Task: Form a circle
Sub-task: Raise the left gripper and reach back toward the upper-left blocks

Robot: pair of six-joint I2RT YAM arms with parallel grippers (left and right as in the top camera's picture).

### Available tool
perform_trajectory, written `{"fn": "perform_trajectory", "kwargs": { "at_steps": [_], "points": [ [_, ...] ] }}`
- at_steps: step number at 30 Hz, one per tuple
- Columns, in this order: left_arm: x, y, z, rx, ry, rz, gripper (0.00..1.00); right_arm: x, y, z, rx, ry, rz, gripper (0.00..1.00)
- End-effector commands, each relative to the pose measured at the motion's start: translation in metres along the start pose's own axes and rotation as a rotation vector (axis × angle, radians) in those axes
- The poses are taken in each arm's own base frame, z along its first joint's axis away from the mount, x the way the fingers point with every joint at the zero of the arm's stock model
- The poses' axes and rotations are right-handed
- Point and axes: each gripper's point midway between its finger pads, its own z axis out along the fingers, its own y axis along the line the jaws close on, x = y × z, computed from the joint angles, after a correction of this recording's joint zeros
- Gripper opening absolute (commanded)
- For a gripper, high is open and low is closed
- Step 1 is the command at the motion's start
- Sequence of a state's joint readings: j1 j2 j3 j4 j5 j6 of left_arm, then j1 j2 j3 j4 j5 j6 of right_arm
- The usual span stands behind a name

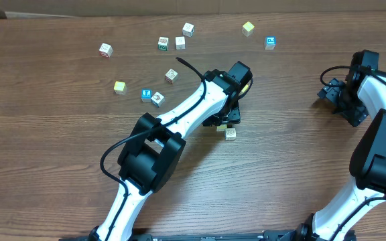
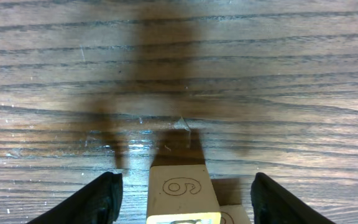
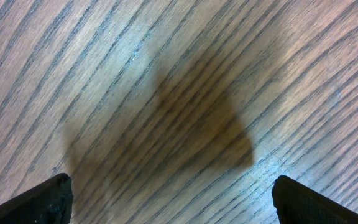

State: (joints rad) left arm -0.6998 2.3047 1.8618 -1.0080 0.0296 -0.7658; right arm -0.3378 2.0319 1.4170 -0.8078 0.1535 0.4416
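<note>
L arm pose: we see the white-and-black left arm [image 1: 179, 114] reach from the near-left edge diagonally to mid-table. Its wrist is bent down over the brown wood-grain table [image 1: 293, 167].
L claw: the left gripper [image 2: 186, 190] has its fingers apart, straddling a cream wooden cube marked "6" [image 2: 180, 186]. A gap shows on each side, so no clamp.
R arm pose: the right arm [image 1: 380, 134] is folded at the right edge, w/ the right gripper [image 1: 328, 92] pointing down. Fingers are spread wide, w/ only table grain between them in the wrist view.
Circle: we cannot pick out a closed circle. The "6" cube touches a second cream cube [image 2: 232, 215]. Overhead, this pair shows just below the L wrist.
Loose cubes: a pale yellow cube [image 1: 119, 87], a cyan cube [image 1: 146, 95], a white picture cube [image 1: 157, 99] just beside it and another white cube [image 1: 171, 75] form an open arc left of the arm. Six more small cubes [image 1: 180, 43] lie along the far side.
Hidden/unclear: overhead, the wrist covers the L fingertips. The second cube is cut off by the frame edge. We cannot identify a yellow patch [image 1: 246, 85] by the wrist head. Cube pictures are too small to read.
</note>
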Motion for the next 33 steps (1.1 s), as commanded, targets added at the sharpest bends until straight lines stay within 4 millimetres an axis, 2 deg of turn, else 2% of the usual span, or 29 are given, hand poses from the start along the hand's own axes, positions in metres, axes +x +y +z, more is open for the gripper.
{"fn": "perform_trajectory", "kwargs": {
  "at_steps": [1,10,13,16,17,19,21,22,23,24,30,33],
  "points": [
    [-0.017,-0.005,-0.009,0.019,-0.039,0.026,0.66,-0.004,0.001,-0.009,-0.01,-0.024,0.005,1.0],
    [-0.068,-0.012,-0.066,0.103,-0.162,0.015,0.72,-0.004,0.001,-0.009,-0.011,-0.024,0.005,1.0],
    [-0.081,-0.007,-0.075,0.111,-0.191,0.011,0.74,-0.004,0.001,-0.009,-0.01,-0.024,0.005,1.0],
    [-0.088,0.008,-0.075,0.09,-0.187,-0.002,0.73,-0.004,0.001,-0.009,-0.01,-0.024,0.005,1.0],
    [-0.091,0.023,-0.075,0.062,-0.175,-0.024,0.72,-0.004,0.001,-0.009,-0.011,-0.024,0.005,1.0],
    [-0.096,0.037,-0.075,0.042,-0.167,-0.016,0.66,-0.004,0.001,-0.009,-0.01,-0.024,0.005,1.0],
    [-0.1,0.05,-0.075,0.029,-0.161,-0.002,0.51,-0.004,0.001,-0.009,-0.011,-0.024,0.005,1.0],
    [-0.103,0.057,-0.075,0.022,-0.158,0.005,0.35,-0.004,0.001,-0.009,-0.01,-0.024,0.005,1.0],
    [-0.106,0.063,-0.075,0.017,-0.156,0.016,0.13,-0.004,0.001,-0.009,-0.011,-0.024,0.005,1.0],
    [-0.109,0.069,-0.076,0.011,-0.155,0.029,0.04,-0.004,0.001,-0.009,-0.01,-0.024,0.005,1.0],
    [-0.117,0.101,-0.077,-0.02,-0.13,0.102,0.05,-0.004,0.001,-0.009,-0.011,-0.024,0.005,1.0],
    [-0.113,0.119,-0.077,-0.043,-0.09,0.098,0.19,-0.004,0.001,-0.009,-0.01,-0.024,0.005,1.0]
  ]
}}
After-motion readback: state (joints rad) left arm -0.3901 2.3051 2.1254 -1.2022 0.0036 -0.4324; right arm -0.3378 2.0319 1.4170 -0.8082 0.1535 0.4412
